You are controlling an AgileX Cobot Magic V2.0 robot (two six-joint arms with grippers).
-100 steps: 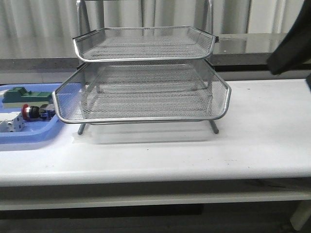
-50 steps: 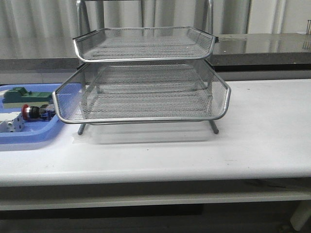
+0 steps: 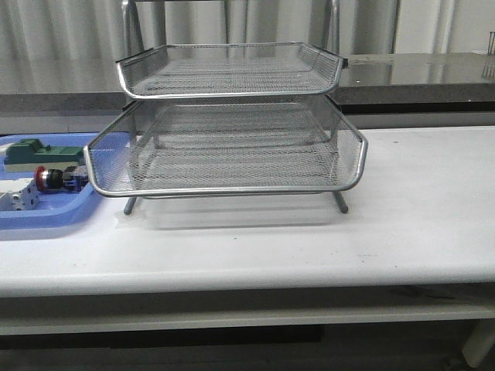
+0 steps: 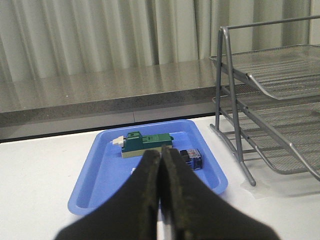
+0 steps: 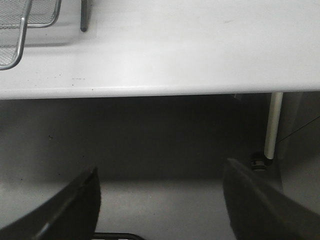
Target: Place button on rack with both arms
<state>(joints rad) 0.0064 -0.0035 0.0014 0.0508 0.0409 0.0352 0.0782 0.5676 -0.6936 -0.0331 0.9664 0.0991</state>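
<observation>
The button (image 3: 54, 178), red cap to the left, lies in a blue tray (image 3: 46, 212) at the table's left end. The silver wire-mesh rack (image 3: 232, 147) stands mid-table, its tiers holding nothing I can see. Neither arm shows in the front view. In the left wrist view my left gripper (image 4: 161, 152) is shut and empty, above the near side of the tray (image 4: 100, 170). Just past the fingertips I see the button's blue rear block (image 4: 191, 158); its cap is hidden. The rack (image 4: 270, 100) is beside the tray. My right gripper (image 5: 161, 167) is open and empty, above table height, just out past the table's front edge.
A green rectangular block (image 3: 39, 151) and a white boxy part (image 3: 19, 199) share the tray; the green block (image 4: 147, 142) also shows in the left wrist view. The right wrist view shows a rack corner (image 5: 20, 30), the table's front edge and a table leg (image 5: 272, 125).
The dark shape of the right arm at the front view's upper right one second ago has left that view. The rack, tray and button have not moved.
</observation>
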